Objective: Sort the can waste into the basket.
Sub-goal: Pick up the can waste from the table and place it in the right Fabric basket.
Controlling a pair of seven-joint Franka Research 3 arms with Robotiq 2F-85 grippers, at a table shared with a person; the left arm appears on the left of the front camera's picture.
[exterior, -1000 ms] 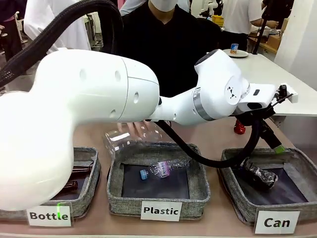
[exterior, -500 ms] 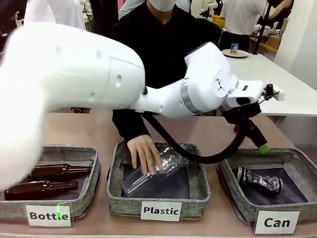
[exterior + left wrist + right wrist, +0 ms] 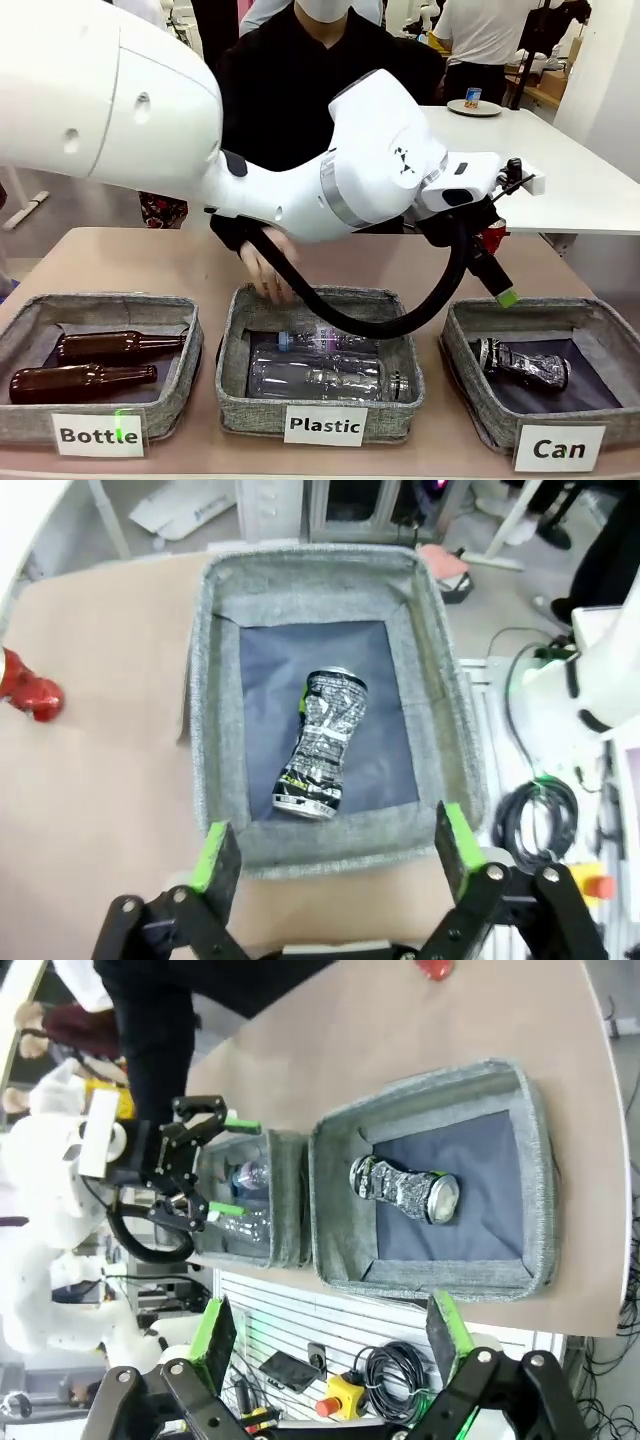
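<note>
The black-and-silver crushed can (image 3: 522,362) lies on the dark floor of the grey basket labelled "Can" (image 3: 598,312). In the left wrist view this can (image 3: 322,742) lies free in the basket (image 3: 205,710), below my open left gripper (image 3: 335,852). From the front, the left gripper (image 3: 503,293) hangs above the basket's far left corner. The red can (image 3: 490,240) stands on the table behind that gripper and appears as the red can (image 3: 25,685) beside the basket. My right gripper (image 3: 330,1332) is open, high above the basket (image 3: 330,1170) and can (image 3: 405,1185).
The "Plastic" basket (image 3: 232,330) holds clear bottles (image 3: 315,375). A person's hand (image 3: 263,270) hovers over its far edge. The "Bottle" basket (image 3: 25,310) holds two brown bottles (image 3: 85,378). Cables and a yellow button box (image 3: 340,1400) lie below the table edge.
My left arm has swung leftward, off the "Can" basket's middle. The person laid a clear bottle in the "Plastic" basket and drew the hand back.
</note>
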